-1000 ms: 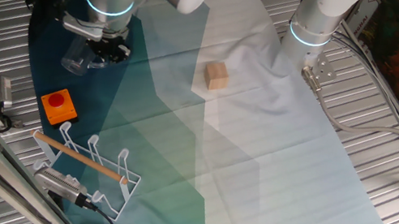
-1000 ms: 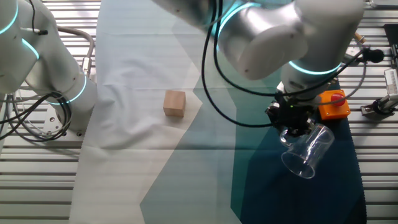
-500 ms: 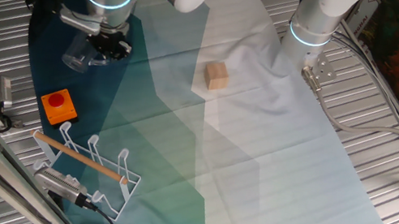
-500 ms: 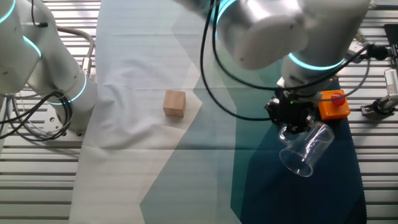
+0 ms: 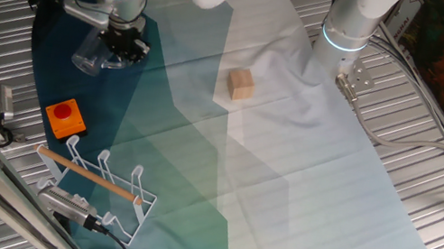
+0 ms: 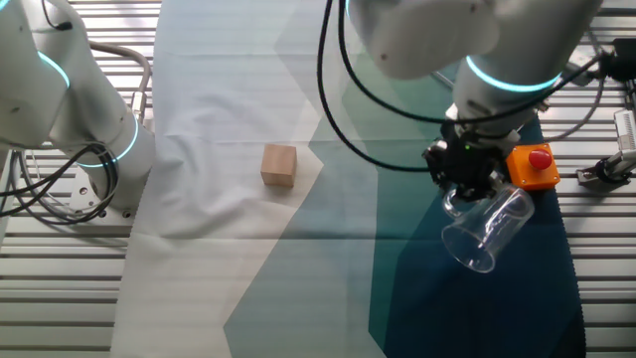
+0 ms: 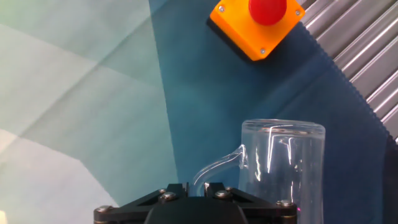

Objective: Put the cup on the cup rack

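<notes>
The cup [image 5: 88,55] is a clear tumbler with a thin handle, held tilted above the dark blue cloth. It also shows in the other fixed view [image 6: 484,231] and in the hand view [image 7: 283,163]. My gripper [image 5: 121,45] [image 6: 467,179] [image 7: 196,186] is shut on the cup's handle, and the cup body hangs beside the fingers. The cup rack [image 5: 102,181], white wire with a wooden rod, stands at the near left edge, well away from the cup. It is out of view in the other two views.
An orange block with a red button [image 5: 65,118] [image 6: 531,167] [image 7: 258,22] lies between the cup and the rack. A tan wooden cube [image 5: 240,83] [image 6: 279,164] sits mid-table. A second arm's base [image 5: 350,23] [image 6: 70,94] stands at the far side.
My gripper has risen a little with the cup in it, drifting slightly away from the rack. The block, cube and rack have not moved.
</notes>
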Action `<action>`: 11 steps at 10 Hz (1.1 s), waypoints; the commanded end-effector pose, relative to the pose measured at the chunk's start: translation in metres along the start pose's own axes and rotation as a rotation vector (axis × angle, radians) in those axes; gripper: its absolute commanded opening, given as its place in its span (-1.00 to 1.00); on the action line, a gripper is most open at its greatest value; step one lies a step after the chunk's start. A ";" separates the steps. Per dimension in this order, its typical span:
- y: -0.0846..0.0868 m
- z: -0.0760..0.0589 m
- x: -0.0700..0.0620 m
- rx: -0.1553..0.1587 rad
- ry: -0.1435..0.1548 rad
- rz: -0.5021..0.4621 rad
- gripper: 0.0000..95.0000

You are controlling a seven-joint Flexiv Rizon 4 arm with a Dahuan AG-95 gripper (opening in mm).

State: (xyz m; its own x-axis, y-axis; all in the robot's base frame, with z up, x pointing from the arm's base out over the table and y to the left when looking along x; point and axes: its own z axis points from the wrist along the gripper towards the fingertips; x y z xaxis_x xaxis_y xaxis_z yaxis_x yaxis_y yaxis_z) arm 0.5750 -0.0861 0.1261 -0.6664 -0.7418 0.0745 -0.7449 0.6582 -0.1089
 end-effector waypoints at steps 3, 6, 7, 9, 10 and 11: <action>0.008 -0.027 -0.013 -0.034 -0.015 0.053 -1.00; 0.013 -0.043 -0.025 -0.035 -0.023 0.057 -1.00; 0.015 -0.047 -0.027 -0.042 -0.031 0.060 -1.00; 0.028 -0.068 -0.038 -0.044 -0.028 0.076 -1.00; 0.037 -0.078 -0.042 -0.045 -0.029 0.093 -1.00; 0.046 -0.088 -0.046 -0.046 -0.037 0.118 -1.00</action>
State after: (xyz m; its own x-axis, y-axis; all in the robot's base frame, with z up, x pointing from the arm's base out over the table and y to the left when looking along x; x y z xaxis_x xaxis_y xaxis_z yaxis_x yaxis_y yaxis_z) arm 0.5709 -0.0127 0.2021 -0.7408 -0.6707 0.0354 -0.6715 0.7382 -0.0653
